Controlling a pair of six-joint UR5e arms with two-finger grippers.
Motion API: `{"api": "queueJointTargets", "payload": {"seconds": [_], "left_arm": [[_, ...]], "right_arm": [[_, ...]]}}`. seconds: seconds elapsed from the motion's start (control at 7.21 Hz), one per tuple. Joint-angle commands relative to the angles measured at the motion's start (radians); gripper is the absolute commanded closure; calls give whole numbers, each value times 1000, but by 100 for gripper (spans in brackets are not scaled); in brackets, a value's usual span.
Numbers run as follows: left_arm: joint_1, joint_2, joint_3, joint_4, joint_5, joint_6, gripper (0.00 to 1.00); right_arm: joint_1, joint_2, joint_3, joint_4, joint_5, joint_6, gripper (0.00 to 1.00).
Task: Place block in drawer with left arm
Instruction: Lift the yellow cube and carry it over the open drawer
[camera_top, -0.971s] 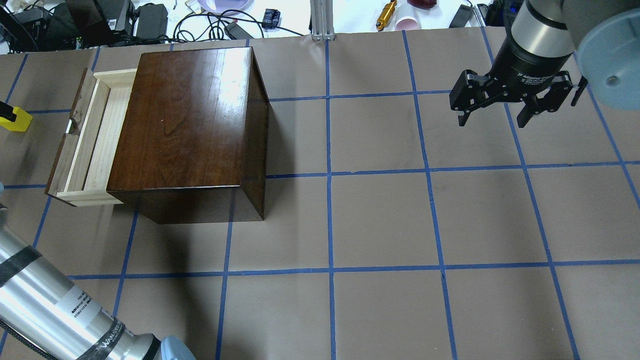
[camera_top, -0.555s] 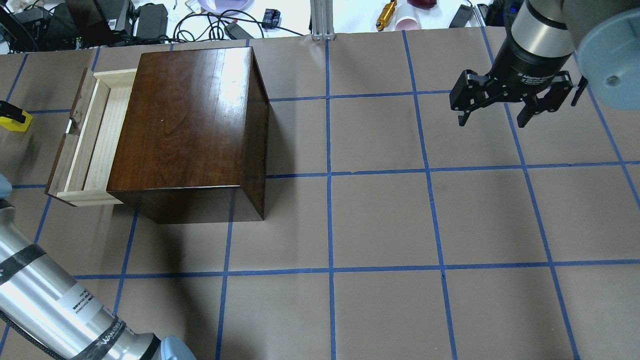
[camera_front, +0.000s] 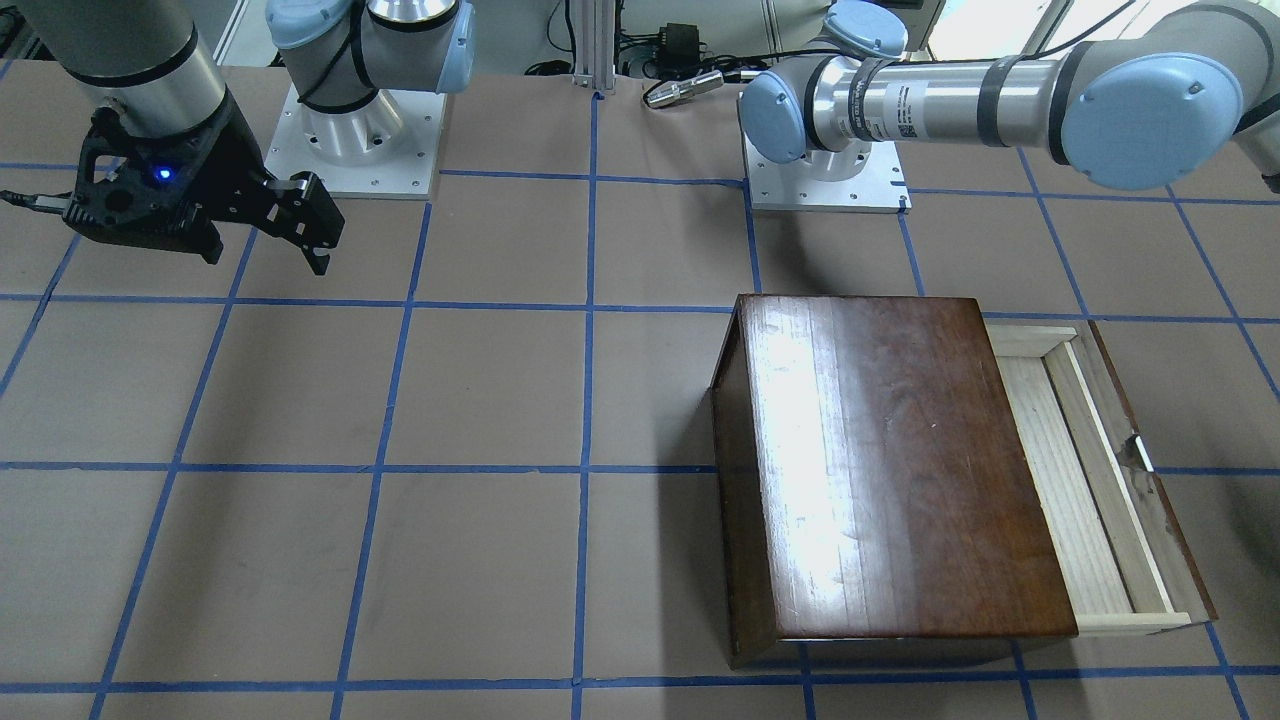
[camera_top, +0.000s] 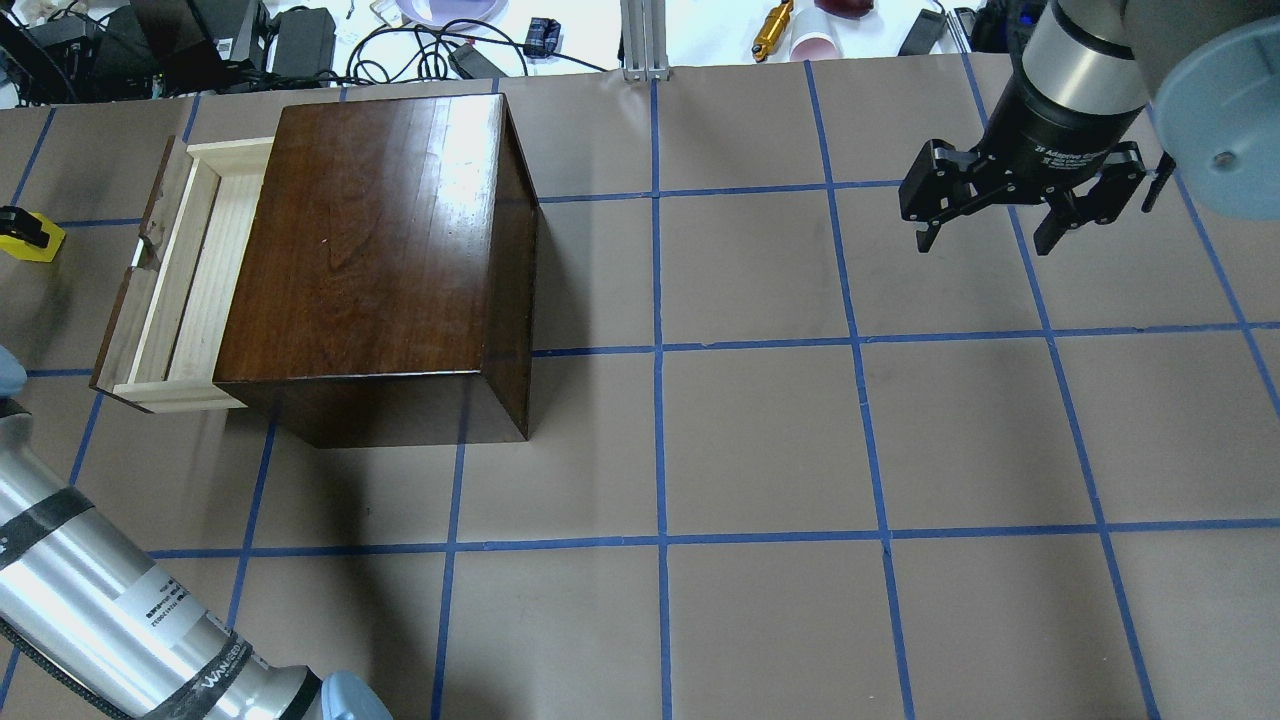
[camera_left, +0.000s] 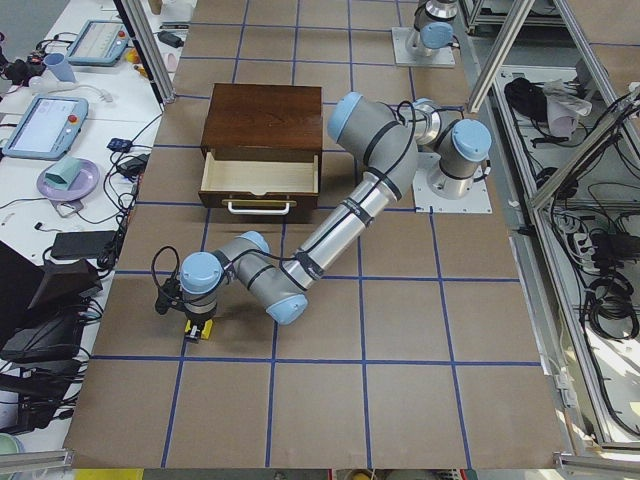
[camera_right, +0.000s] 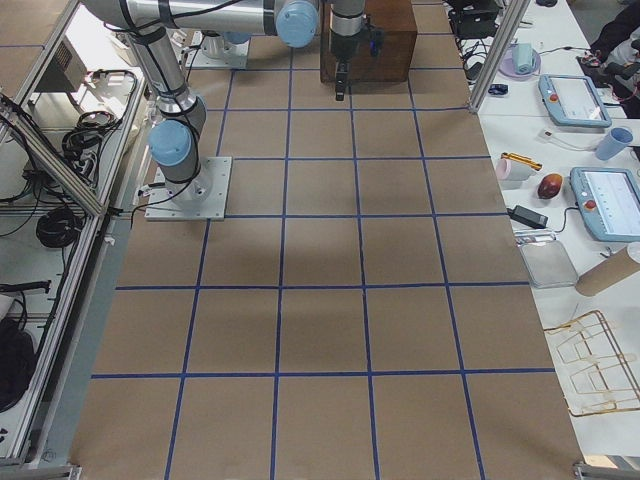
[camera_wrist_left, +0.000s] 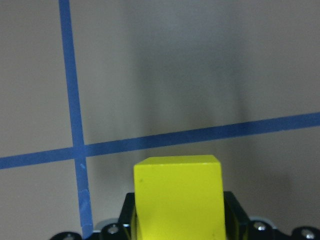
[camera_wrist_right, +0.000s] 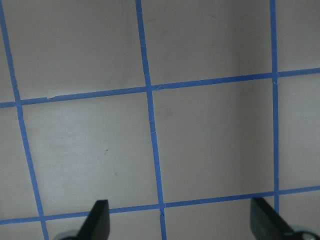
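The yellow block (camera_wrist_left: 177, 197) sits between the black fingers of my left gripper (camera_left: 196, 322), which is closing on it low over the table. In the overhead view the block (camera_top: 32, 241) shows at the far left edge, left of the drawer. The drawer (camera_top: 190, 290) is pulled open from the dark-brown cabinet (camera_top: 370, 240) and its pale wood tray is empty. It also shows in the front view (camera_front: 1085, 490). My right gripper (camera_top: 990, 235) is open and empty, hovering far to the right.
Cables, a power brick and small items lie beyond the table's far edge (camera_top: 300, 40). The left arm's forearm (camera_top: 110, 620) crosses the near left corner. Blue tape lines grid the brown table surface (camera_top: 760, 440).
The left gripper has come down over the block. The right arm has not moved.
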Motion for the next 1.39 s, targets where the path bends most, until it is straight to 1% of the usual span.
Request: {"api": "queueJointTargets", "payload": {"seconds": [0.0, 0.28, 0.55, 0.69, 1.11, 1.25], "left_arm": [[0, 31, -4, -15, 4, 28, 100], [-9, 116, -8, -161, 61, 22, 100], [-35, 206, -11, -313, 66, 2, 100], [-66, 266, -13, -390, 104, -34, 100], [-133, 401, -36, -588, 115, -259, 100], [-146, 442, -51, -596, 115, -292, 100]], "right_arm": [[0, 0, 1, 0, 0, 0, 0], [0, 0, 0, 0, 0, 0, 0], [0, 0, 0, 0, 0, 0, 0], [0, 0, 1, 0, 0, 0, 0], [0, 0, 0, 0, 0, 0, 0], [0, 0, 1, 0, 0, 0, 0]]}}
